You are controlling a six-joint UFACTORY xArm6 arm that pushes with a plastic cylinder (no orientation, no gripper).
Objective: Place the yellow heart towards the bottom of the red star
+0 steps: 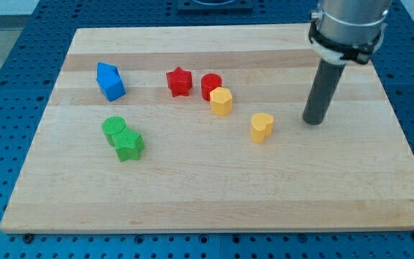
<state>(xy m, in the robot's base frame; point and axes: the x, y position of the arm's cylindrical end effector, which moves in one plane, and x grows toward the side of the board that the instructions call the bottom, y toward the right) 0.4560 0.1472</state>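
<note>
The yellow heart [261, 126] lies right of the board's middle. The red star [180, 81] lies up and to the left of it, toward the view's top. My tip [313, 121] rests on the board to the right of the yellow heart, a short gap apart and about level with it. The rod rises from it toward the view's top right.
A red cylinder [210, 85] sits right of the red star, with a yellow hexagonal block [221, 101] touching its lower right. A blue block [110, 80] lies at the left. A green cylinder [114, 129] and green star [129, 145] sit together lower left on the wooden board [214, 201].
</note>
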